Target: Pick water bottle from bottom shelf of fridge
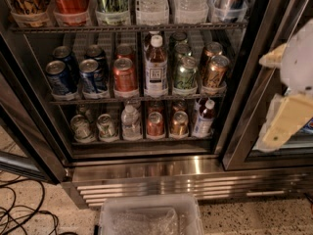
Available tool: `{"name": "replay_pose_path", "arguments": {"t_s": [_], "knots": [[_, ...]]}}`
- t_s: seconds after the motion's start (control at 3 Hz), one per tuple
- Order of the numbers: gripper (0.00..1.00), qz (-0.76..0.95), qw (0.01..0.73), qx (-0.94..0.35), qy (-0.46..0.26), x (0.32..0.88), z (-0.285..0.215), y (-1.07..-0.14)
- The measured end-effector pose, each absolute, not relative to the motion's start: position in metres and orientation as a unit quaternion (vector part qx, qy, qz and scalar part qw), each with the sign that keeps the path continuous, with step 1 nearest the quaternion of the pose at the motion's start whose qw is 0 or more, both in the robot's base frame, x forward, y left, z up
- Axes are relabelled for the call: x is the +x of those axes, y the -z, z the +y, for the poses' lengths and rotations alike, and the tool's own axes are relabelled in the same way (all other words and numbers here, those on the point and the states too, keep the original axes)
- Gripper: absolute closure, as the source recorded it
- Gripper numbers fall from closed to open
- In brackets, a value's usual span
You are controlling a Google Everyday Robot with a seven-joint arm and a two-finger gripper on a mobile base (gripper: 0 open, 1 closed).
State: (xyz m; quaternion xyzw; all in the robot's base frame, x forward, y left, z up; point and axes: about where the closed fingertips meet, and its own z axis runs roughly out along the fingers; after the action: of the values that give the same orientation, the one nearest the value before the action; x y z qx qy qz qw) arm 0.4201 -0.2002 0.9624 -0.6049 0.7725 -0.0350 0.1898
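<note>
The water bottle (130, 123) is small and clear with a white cap. It stands on the bottom shelf (142, 142) of the fridge (146, 168), third lane from the left, between cans. My gripper (268, 101) is at the right edge of the view, in front of the right door frame. It is well to the right of the bottle and a little higher. Its cream fingers (286, 124) are spread apart and hold nothing.
A white-capped bottle with dark drink (203, 117) stands at the shelf's right end. Cans and a tea bottle (155, 65) fill the rack above. A clear plastic bin (151, 217) sits on the floor below the grille (171, 186). Cables (24, 212) lie at lower left.
</note>
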Motion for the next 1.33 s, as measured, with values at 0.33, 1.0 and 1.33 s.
{"name": "replay_pose_path", "arguments": {"t_s": [0.33, 1.0, 1.33], "knots": [[0.00, 0.778, 0.215, -0.590, 0.005, 0.404, -0.169, -0.913], [0.00, 0.822, 0.220, -0.519, -0.083, 0.370, -0.107, -0.767], [0.00, 0.842, 0.197, -0.485, -0.127, 0.337, -0.090, -0.673]]}}
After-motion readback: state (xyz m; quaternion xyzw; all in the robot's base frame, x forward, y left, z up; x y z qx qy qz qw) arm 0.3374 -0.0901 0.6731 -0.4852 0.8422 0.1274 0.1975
